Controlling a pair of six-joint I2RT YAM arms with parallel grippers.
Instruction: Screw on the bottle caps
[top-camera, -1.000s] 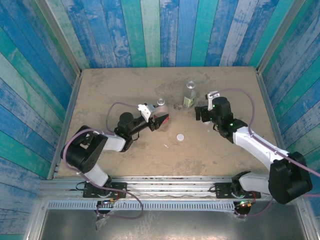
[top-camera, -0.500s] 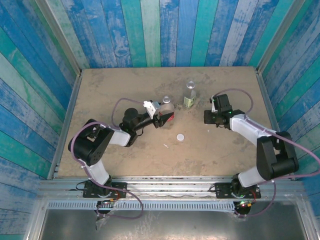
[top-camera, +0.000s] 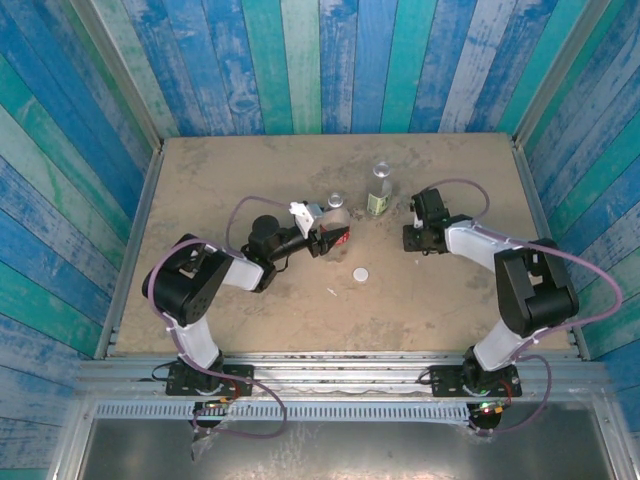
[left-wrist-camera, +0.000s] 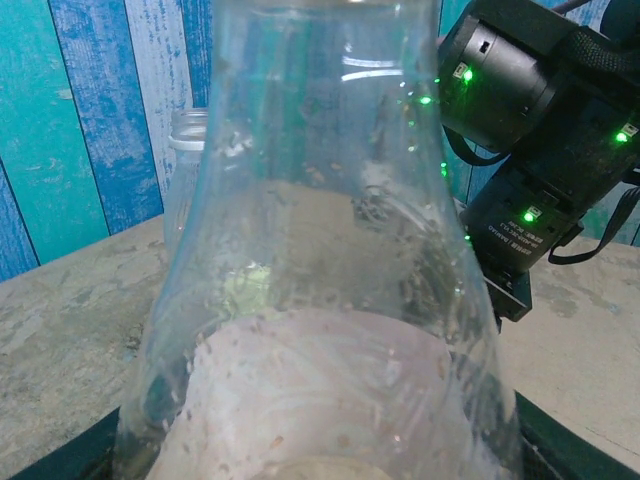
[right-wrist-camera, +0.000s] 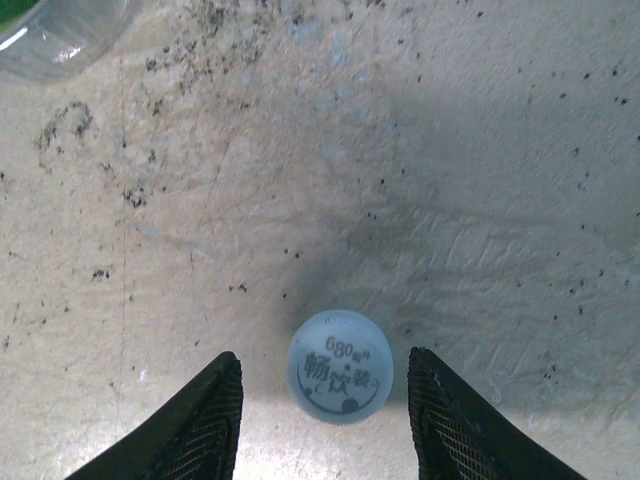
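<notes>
The red-label bottle (top-camera: 336, 216) stands just left of the table's centre with my left gripper (top-camera: 328, 236) shut on it; its clear body (left-wrist-camera: 330, 250) looms up close in the left wrist view, mouth uncapped. The green-label bottle (top-camera: 379, 190) stands behind it to the right, also seen as an open neck (left-wrist-camera: 186, 150). One white cap (top-camera: 360, 273) lies alone on the table. The other cap (right-wrist-camera: 340, 365), with printed writing, lies flat between the black fingers (right-wrist-camera: 205, 420) of my open right gripper (right-wrist-camera: 325, 405), untouched. My right gripper (top-camera: 413, 238) points down at the table.
The sandy tabletop (top-camera: 250, 170) is walled by blue-green planks. A small pale scrap (top-camera: 332, 292) lies near the lone cap. The right arm's wrist housing (left-wrist-camera: 540, 120) sits to the right of the held bottle. The green-label bottle's base (right-wrist-camera: 50, 30) edges the right wrist view.
My left gripper carried the red-label bottle a little right. The right arm swung its elbow round and its gripper settled low over the table, slightly nearer.
</notes>
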